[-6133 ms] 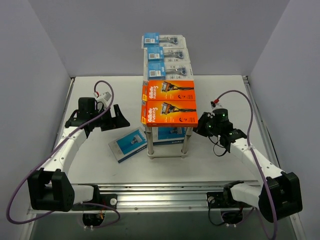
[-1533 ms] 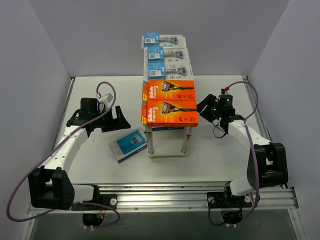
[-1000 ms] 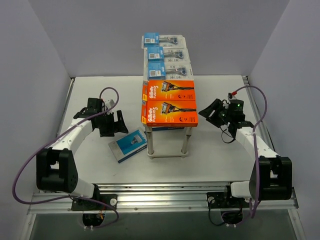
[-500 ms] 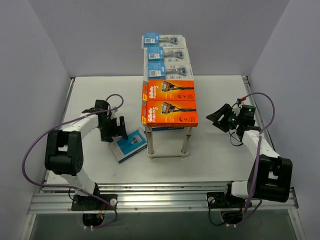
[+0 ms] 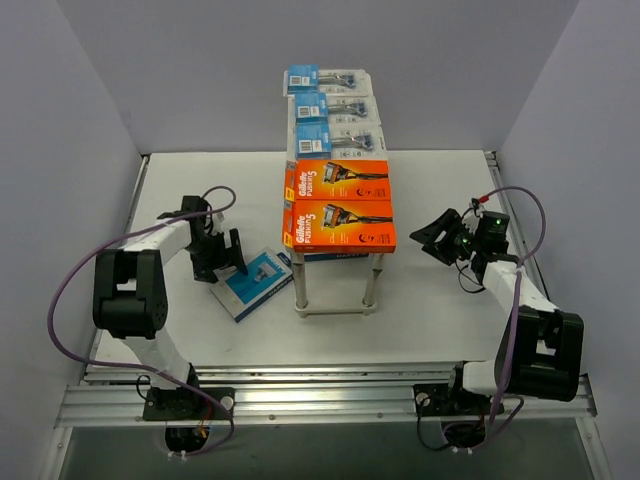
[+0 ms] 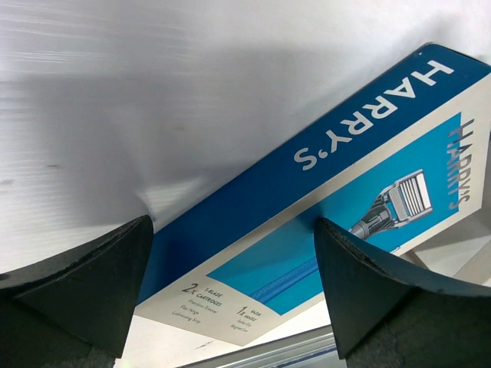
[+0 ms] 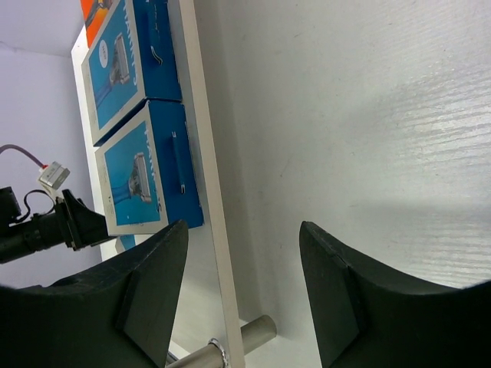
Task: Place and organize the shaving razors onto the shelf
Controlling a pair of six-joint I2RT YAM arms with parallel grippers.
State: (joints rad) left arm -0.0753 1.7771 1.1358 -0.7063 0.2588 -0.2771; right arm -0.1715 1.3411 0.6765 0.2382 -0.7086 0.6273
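Step in hand: pick-up of the one loose pack. The blue-and-white box [image 5: 258, 284] lies flat on the table, just left of the shelf [image 5: 297, 288]. The left gripper [image 5: 222, 257] is spread wide and empty, poised over the box's left end. The right gripper [image 5: 440, 238] hangs open and empty, right of the shelf. Orange boxes [image 5: 338, 224] and blister packs [image 5: 333, 110] cover the top. Next move, in my judgement: drag the box flat along the table to the left, away from the shelf, and later place it on the lower tier.
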